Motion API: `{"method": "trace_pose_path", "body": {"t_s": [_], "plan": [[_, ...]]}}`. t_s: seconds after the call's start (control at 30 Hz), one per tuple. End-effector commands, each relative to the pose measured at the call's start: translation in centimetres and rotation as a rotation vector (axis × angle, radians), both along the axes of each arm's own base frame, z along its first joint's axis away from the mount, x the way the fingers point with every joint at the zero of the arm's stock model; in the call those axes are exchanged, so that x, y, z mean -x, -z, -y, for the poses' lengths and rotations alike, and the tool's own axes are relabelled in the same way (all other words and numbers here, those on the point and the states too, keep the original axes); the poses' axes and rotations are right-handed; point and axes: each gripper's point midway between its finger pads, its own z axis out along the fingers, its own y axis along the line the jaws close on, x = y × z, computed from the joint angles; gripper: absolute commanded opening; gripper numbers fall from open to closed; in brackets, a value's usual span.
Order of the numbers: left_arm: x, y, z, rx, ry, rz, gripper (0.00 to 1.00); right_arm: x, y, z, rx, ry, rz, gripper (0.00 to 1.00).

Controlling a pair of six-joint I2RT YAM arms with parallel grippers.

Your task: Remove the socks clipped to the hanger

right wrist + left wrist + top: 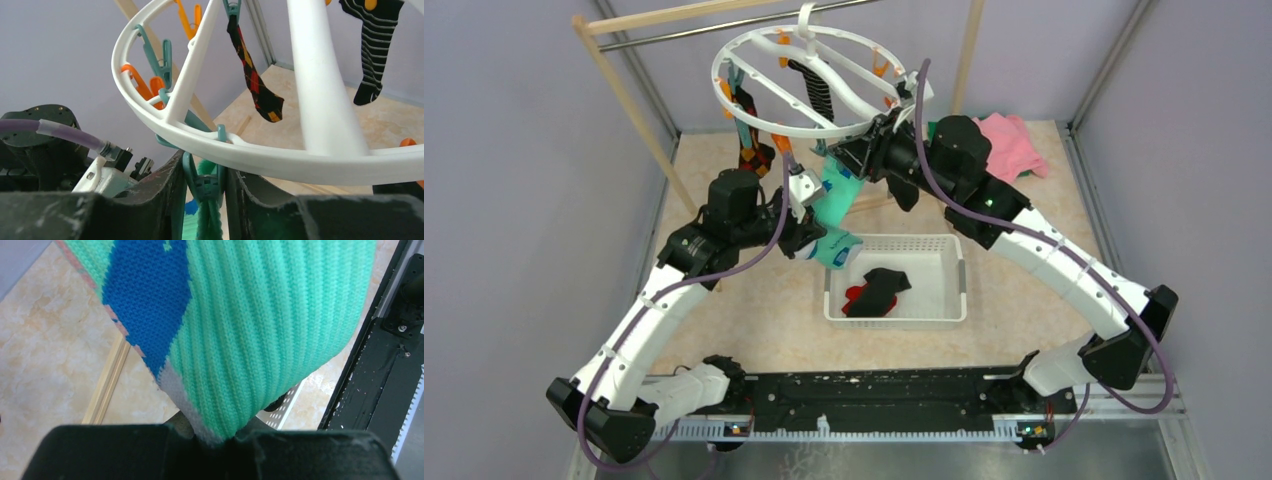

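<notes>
The white ring hanger hangs from the rack's metal rod. An argyle sock and a black-white striped sock hang from its clips; both show in the right wrist view, argyle and striped. A teal sock hangs from a teal clip under the ring's near rim. My right gripper is closing on that clip, one finger on each side. My left gripper is shut on the teal sock's middle, above the basket's left rim.
A white slotted basket on the table holds a black sock and a red sock. A pink cloth lies at the back right. The wooden rack's slanted post stands at the left. Purple walls enclose the table.
</notes>
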Motion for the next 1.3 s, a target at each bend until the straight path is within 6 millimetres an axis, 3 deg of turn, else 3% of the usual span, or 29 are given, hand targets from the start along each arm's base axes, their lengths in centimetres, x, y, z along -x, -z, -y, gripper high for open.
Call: {"method": "trace_pose_path", "body": {"t_s": [0.0, 0.13, 0.4, 0.63, 0.73, 0.87, 0.9, 0.93, 1.0, 1.03, 1.17, 1.27], "plan": [[-0.1, -1.6, 0.1, 0.035, -0.005, 0.042, 0.11, 0.3, -3.0, 0.1, -0.051, -0.013, 0.053, 0.2], [-0.2, -1.1, 0.2, 0.035, -0.006, 0.027, 0.1, 0.1, -2.1, -0.1, -0.041, -0.012, 0.034, 0.0], [2.0, 1.7, 1.8, 0.047, 0.117, -0.069, 0.1, -0.6, -0.3, -0.7, -0.018, 0.0, -0.007, 0.0], [4.6, 6.8, 3.2, -0.093, 0.224, -0.084, 0.1, -0.9, 0.6, -0.9, 0.001, 0.005, -0.026, 0.0], [4.6, 7.8, 3.5, -0.126, 0.237, -0.077, 0.1, -0.9, 0.8, -0.9, 0.004, 0.004, -0.029, 0.0], [3.3, 7.4, 4.5, -0.141, 0.245, -0.023, 0.14, -0.9, 1.2, -0.9, 0.009, 0.006, -0.039, 0.0], [3.1, 7.3, 4.8, -0.145, 0.252, -0.013, 0.19, -0.9, 1.1, -0.8, 0.007, 0.007, -0.04, 0.0], [3.0, 7.3, 5.0, -0.154, 0.259, -0.007, 0.33, -0.8, 1.2, -0.8, 0.006, 0.006, -0.043, 0.02], [2.8, 7.7, 5.2, -0.181, 0.271, 0.012, 0.86, -0.8, 1.2, -0.6, 0.003, 0.01, -0.047, 0.16], [2.8, 7.9, 5.2, -0.194, 0.274, 0.024, 0.97, -0.7, 1.3, -0.5, 0.001, 0.013, -0.051, 0.24], [2.8, 7.9, 4.9, -0.214, 0.29, 0.054, 0.99, -0.2, 1.9, 0.1, -0.001, 0.023, -0.074, 0.49], [2.9, 7.0, 4.7, -0.221, 0.297, 0.08, 0.99, 0.2, 2.7, 1.0, 0.005, 0.039, -0.09, 0.6]]}}
